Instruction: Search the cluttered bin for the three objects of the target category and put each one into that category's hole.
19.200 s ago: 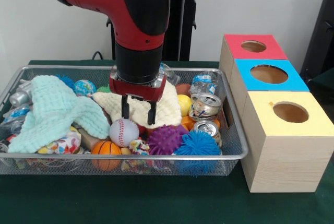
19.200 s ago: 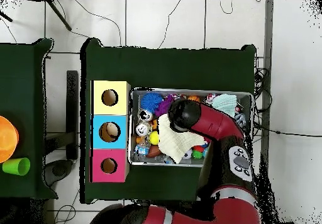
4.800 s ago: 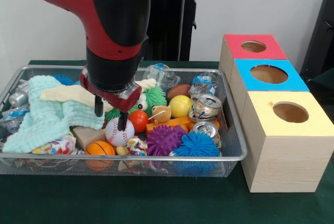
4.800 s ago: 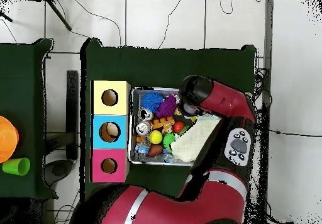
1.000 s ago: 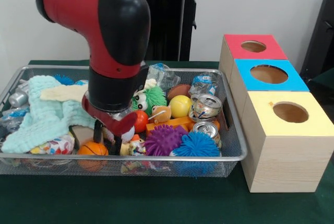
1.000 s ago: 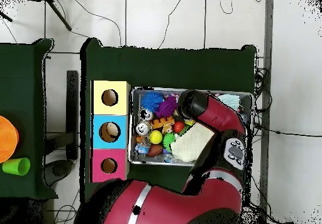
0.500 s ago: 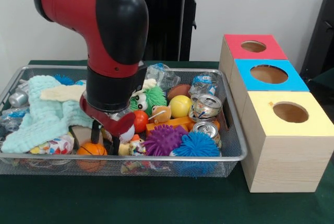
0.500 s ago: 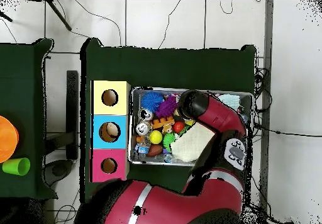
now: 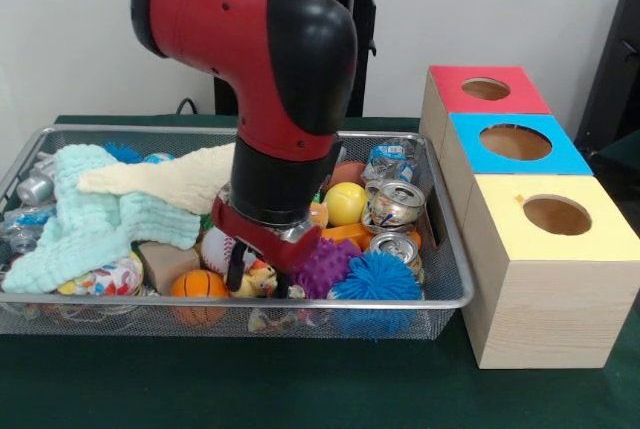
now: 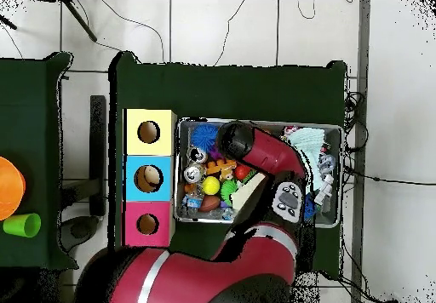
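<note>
The counter (image 9: 330, 389), under a dark green cover, carries the bin (image 9: 450, 294) and, just beside its right end in the front view, a row of three wooden boxes. The arm (image 9: 285, 59) comes down from above into the bin's near middle part, hiding much of the clutter behind it. The bin is a wide wire-mesh tray filled with cloths, balls, cans and toys. At its left lies a mint cloth (image 9: 85, 214), with a cream cloth (image 9: 170, 181) on top that reaches toward the arm. The red box (image 9: 480, 99) stands farthest from the camera, the blue box (image 9: 510, 149) in the middle and the yellow box (image 9: 550, 269) nearest; the red one's hole (image 9: 486, 88) is open and well apart from the arm. The claw (image 9: 255, 282) is low among the toys near the front rim, its two dark fingers spread apart, astride a small yellowish patterned toy (image 9: 257, 277); whether they touch it I cannot tell. Around it lie a baseball (image 9: 215, 249), a basketball (image 9: 199, 285), a purple spiky ball (image 9: 325, 264), a blue spiky ball (image 9: 378, 277), a yellow ball (image 9: 346, 203) and two cans (image 9: 393, 201). A small tan plush animal can be made out in the overhead view.
</note>
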`<state>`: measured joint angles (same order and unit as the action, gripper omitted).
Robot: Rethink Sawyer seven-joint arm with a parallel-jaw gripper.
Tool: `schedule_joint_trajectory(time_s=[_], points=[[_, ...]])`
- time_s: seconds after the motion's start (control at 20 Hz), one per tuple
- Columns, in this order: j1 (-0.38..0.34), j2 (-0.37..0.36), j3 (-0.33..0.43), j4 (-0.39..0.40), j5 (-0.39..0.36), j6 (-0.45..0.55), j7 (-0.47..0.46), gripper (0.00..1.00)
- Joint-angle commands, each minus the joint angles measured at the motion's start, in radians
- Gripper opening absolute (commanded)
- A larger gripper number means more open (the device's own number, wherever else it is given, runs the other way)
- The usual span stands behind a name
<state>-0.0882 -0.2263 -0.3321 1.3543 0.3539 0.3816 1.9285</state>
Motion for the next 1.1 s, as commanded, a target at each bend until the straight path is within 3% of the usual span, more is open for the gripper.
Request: schedule_joint_trajectory(time_s=[0.05,0.25,0.6,1.1], points=[[-0.014,0.06,0.154,0.155,0.039,-0.209,0.278,1.0],[-0.035,0.029,0.193,0.234,0.019,-0.287,0.27,1.0],[-0.06,-0.061,0.222,0.37,0.015,-0.336,0.268,1.0],[-0.036,-0.153,0.229,0.482,0.058,-0.294,0.277,1.0]])
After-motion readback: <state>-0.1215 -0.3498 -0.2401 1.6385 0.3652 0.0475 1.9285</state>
